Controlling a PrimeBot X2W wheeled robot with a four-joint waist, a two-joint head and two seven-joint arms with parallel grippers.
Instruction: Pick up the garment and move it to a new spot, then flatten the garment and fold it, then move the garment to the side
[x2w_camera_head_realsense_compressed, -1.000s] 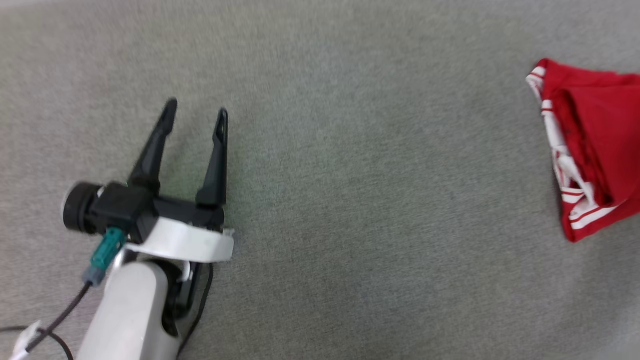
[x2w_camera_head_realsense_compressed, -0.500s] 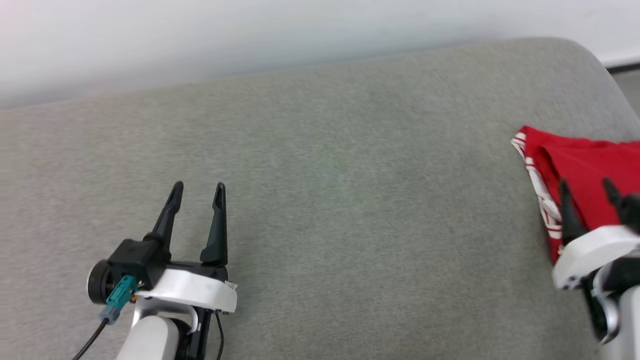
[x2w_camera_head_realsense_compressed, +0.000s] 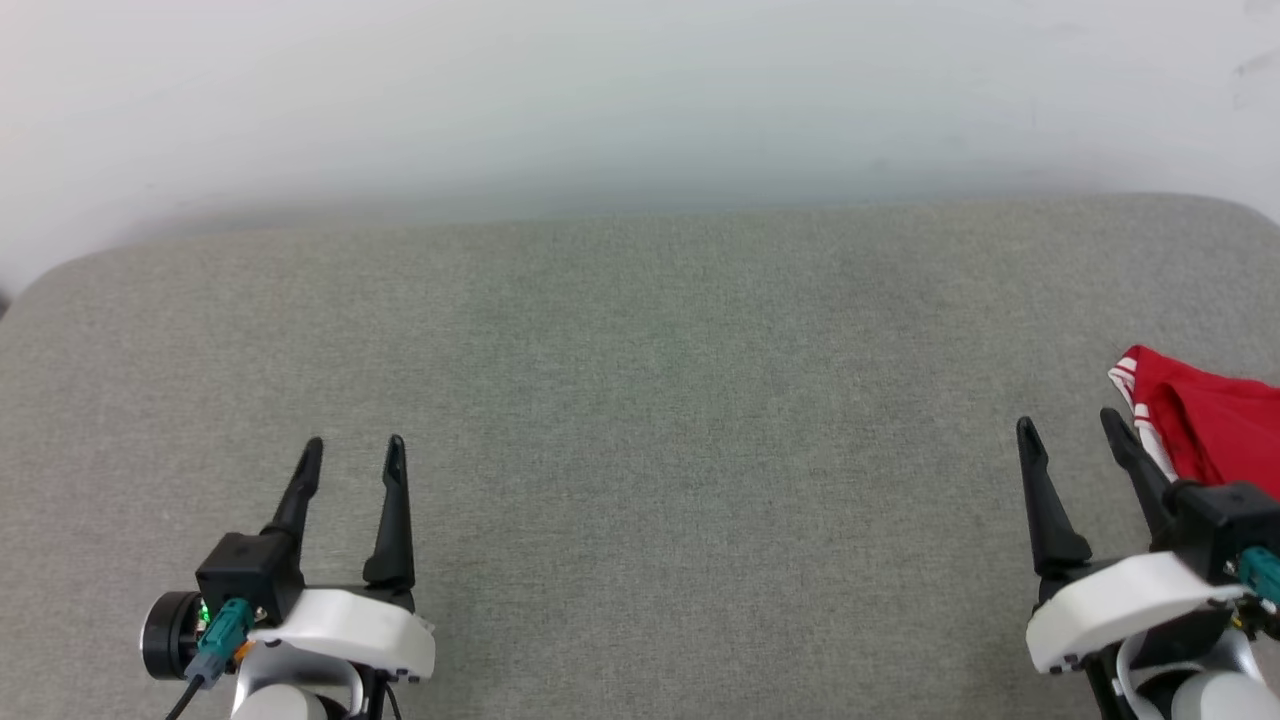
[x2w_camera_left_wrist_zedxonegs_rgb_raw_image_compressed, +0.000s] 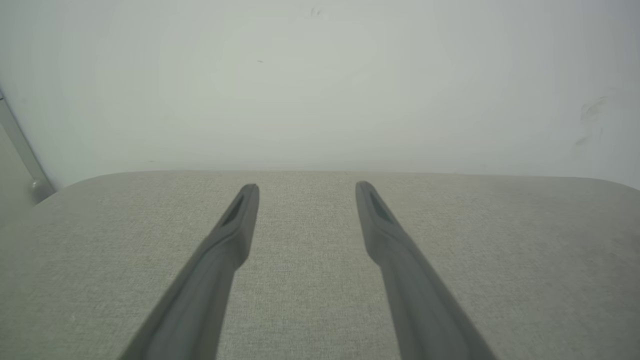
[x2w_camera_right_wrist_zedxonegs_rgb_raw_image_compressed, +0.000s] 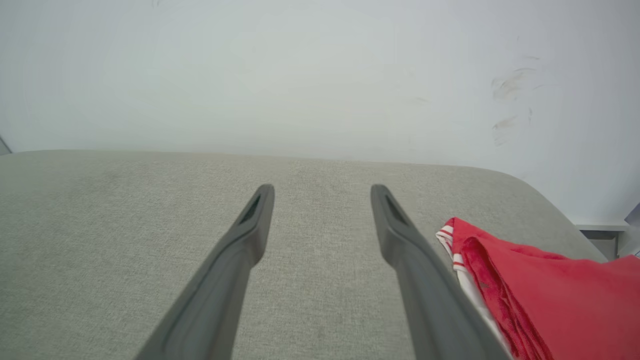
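Observation:
The garment (x2w_camera_head_realsense_compressed: 1210, 425) is a folded red bundle with white, red-striped trim, lying at the right edge of the grey padded surface (x2w_camera_head_realsense_compressed: 640, 400). In the right wrist view the garment (x2w_camera_right_wrist_zedxonegs_rgb_raw_image_compressed: 550, 300) sits just right of my right fingers, apart from them. My right gripper (x2w_camera_head_realsense_compressed: 1070, 430) hovers open and empty beside its left edge. At the lower left, my left gripper (x2w_camera_head_realsense_compressed: 353, 450) stands open with nothing between its fingers, far from the garment. The left wrist view has my left gripper (x2w_camera_left_wrist_zedxonegs_rgb_raw_image_compressed: 306, 187) over bare grey fabric.
A pale wall (x2w_camera_head_realsense_compressed: 640, 100) rises right behind the grey surface's far edge. The surface rounds off at its far right corner (x2w_camera_right_wrist_zedxonegs_rgb_raw_image_compressed: 540, 190) and far left corner (x2w_camera_left_wrist_zedxonegs_rgb_raw_image_compressed: 55, 192). A dark gap and floor edge (x2w_camera_right_wrist_zedxonegs_rgb_raw_image_compressed: 600, 235) lie past the right corner.
The head camera has tilted up, bringing the wall into view. My right gripper has come fully into view, now left of the garment instead of in front of it. Both grippers stayed open.

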